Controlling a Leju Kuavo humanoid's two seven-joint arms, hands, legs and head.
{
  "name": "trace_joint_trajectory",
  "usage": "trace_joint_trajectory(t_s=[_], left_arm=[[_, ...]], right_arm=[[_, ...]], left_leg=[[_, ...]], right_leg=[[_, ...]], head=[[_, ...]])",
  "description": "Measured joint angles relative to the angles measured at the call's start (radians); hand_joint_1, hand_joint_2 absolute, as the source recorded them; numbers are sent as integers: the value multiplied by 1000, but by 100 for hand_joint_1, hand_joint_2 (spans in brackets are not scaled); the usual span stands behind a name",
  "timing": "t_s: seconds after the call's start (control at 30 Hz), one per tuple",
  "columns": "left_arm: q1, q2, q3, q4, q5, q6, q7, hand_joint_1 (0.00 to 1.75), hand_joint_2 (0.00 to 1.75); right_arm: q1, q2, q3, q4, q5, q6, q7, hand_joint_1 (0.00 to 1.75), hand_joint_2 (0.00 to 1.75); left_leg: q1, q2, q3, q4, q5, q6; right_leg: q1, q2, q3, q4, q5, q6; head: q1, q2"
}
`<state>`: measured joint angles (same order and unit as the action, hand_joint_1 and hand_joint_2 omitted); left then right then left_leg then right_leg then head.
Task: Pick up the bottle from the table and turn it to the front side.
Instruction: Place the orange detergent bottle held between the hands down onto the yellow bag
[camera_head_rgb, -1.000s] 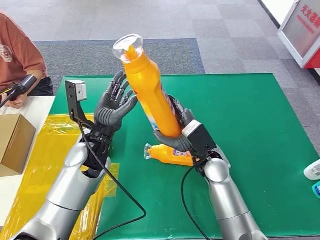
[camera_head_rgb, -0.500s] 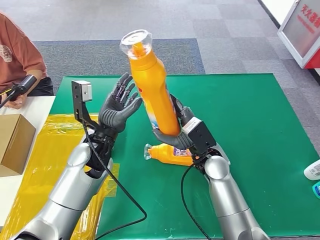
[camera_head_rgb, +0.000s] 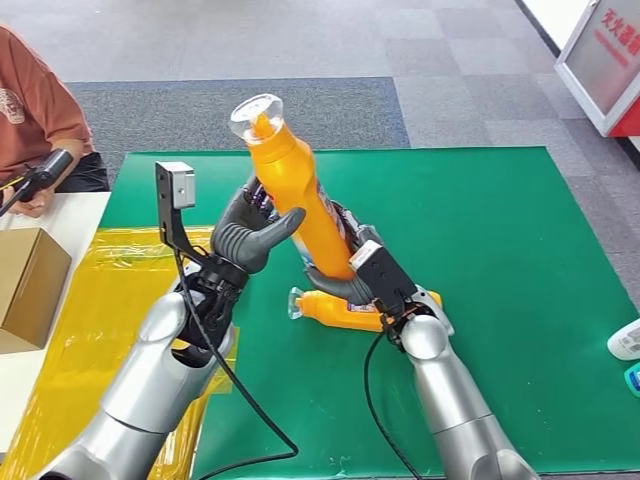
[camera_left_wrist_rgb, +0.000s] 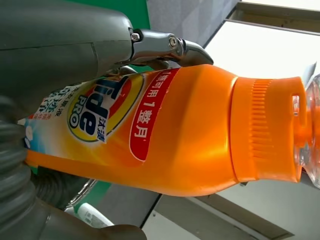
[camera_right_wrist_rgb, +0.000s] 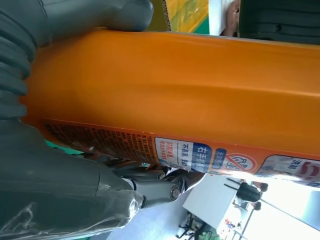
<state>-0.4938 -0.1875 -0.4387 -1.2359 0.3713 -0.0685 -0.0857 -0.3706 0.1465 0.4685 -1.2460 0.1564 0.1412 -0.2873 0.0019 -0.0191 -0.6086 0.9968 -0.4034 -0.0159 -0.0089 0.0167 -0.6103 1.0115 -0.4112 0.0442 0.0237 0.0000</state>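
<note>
Head view: bottle (camera_head_rgb: 302, 195) tilted, cap up-left.

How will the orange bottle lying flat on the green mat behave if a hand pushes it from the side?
The lying bottle looks rounded, so it would probably roll or pivot on the green mat. Its plastic seems glossy, so likely slippery to pinch. It appears stiff, like the held bottle.

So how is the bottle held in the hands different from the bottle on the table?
The held bottle is raised and tilted with its cap up; the lying bottle rests on its side on the green mat. The right hand grips the held one and the left hand touches it; nothing holds the lying one. Both are orange.
</note>
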Motion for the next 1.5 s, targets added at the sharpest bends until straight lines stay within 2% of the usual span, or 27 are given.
trace_joint_trajectory(t_s=[0.4, 1.2, 1.23, 1.3, 1.33, 1.37, 1.43, 1.5], left_arm=[[0, 1, -26, -1, 16, 0, 7, 0, 175], [-20, 15, -18, 13, 1, 42, 10, 0, 175], [-22, 15, -17, 16, -1, 42, 10, 8, 175], [-27, 16, -17, 23, -4, 43, 11, 74, 175], [-29, 17, -16, 27, -6, 43, 11, 117, 175], [-30, 17, -16, 29, -8, 43, 11, 153, 175], [-33, 18, -16, 32, -11, 43, 11, 175, 175], [-35, 19, -16, 34, -13, 44, 11, 175, 175]], right_arm=[[-44, 3, -1, 100, 28, -33, -10, 175, 175], [-11, 10, 33, 81, 119, -7, -14, 175, 175], [-11, 10, 34, 81, 121, -8, -14, 175, 175], [-11, 10, 35, 81, 125, -10, -15, 175, 175], [-11, 10, 36, 80, 127, -11, -15, 175, 175], [-10, 10, 36, 79, 130, -12, -15, 175, 175], [-10, 10, 37, 76, 131, -13, -14, 175, 175], [-9, 10, 37, 75, 132, -13, -14, 175, 175]], left_leg=[[0, 0, 0, 0, 1, 0], [0, 0, -1, 0, 1, 0], [0, 0, -1, 0, 1, 0], [0, 0, -1, 0, 1, 0], [0, 0, -1, 0, 1, 0], [0, 0, -1, 0, 1, 0], [0, 0, -1, 0, 1, 0], [0, 0, -1, 0, 1, 0]], right_leg=[[0, 0, -1, 1, 0, 0], [0, 0, -1, 1, 0, 0], [0, 0, -1, 1, 0, 0], [0, 0, -1, 1, 0, 0], [0, 0, -1, 1, 0, 0], [0, 0, -1, 1, 0, 0], [0, 0, -1, 1, 0, 0], [0, 0, -1, 1, 0, 0]], head=[[0, 0], [0, 0], [0, 0], [0, 0], [0, 0], [0, 0], [0, 0], [0, 0]])
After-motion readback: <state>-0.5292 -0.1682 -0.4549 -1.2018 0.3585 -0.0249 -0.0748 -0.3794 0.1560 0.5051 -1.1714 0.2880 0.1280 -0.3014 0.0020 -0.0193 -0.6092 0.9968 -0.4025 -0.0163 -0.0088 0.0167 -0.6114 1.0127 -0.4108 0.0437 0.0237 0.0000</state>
